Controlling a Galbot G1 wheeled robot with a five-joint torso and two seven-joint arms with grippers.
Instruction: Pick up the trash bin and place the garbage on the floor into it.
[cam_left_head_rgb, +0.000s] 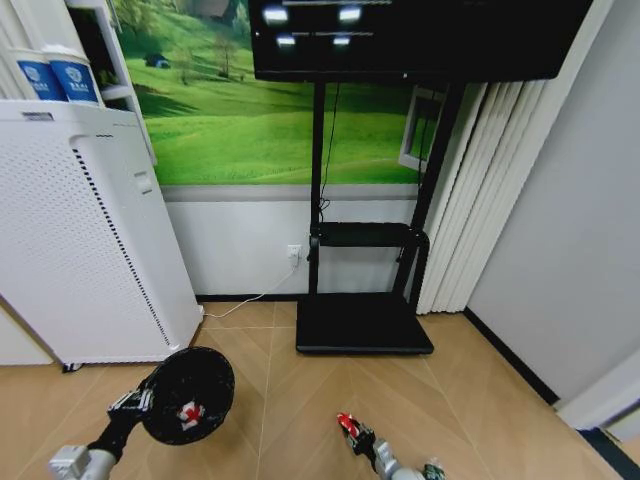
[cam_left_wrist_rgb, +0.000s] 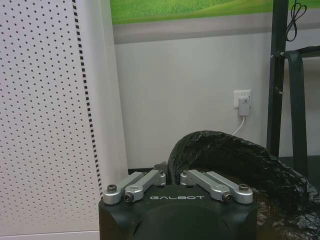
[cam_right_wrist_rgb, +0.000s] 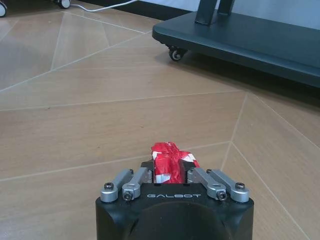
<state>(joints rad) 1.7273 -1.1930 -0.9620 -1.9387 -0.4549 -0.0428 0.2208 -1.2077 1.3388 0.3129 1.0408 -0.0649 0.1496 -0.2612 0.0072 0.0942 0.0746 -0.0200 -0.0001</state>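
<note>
**Transfer step: second wrapper held, bin held**

1. Left gripper (cam_left_head_rgb: 150, 397). Located at about 8 o'clock in the head view. Its jaws are closed narrow on the rim of the trash bin (cam_left_head_rgb: 190, 392), which it holds clear of the white perforated appliance (cam_left_head_rgb: 85, 230) standing at 10 o'clock. The left wrist view shows the crinkled black liner (cam_left_wrist_rgb: 235, 160) directly ahead of the fingers. One red-and-white wrapper ball (cam_left_head_rgb: 189, 412) already lies inside the bin.

2. Right gripper (cam_left_head_rgb: 352, 430). Located at about 6 o'clock, low over the wooden floor (cam_right_wrist_rgb: 75, 115). Its jaws are drawn in around a second red-and-white wrapper (cam_right_wrist_rgb: 168, 163), which protrudes forward between the fingertips.

3. Remaining item. A small green piece (cam_left_head_rgb: 434, 470) shows at about 5 o'clock beside the right arm; whether it rests on the floor cannot be determined.

4. Step in hand (judgement). The wrapper is gripped and ready for carriage to the bin. The task is roughly one third to one half complete.

5. Next move requirements (judgement). The bin mouth lies toward 9 o'clock of the right gripper, with a stretch of open floor between them. The wrapper must be brought over the opening, not the rim, before release. The black stand base (cam_left_head_rgb: 364, 325) at 12 o'clock lies outside that path.
</note>
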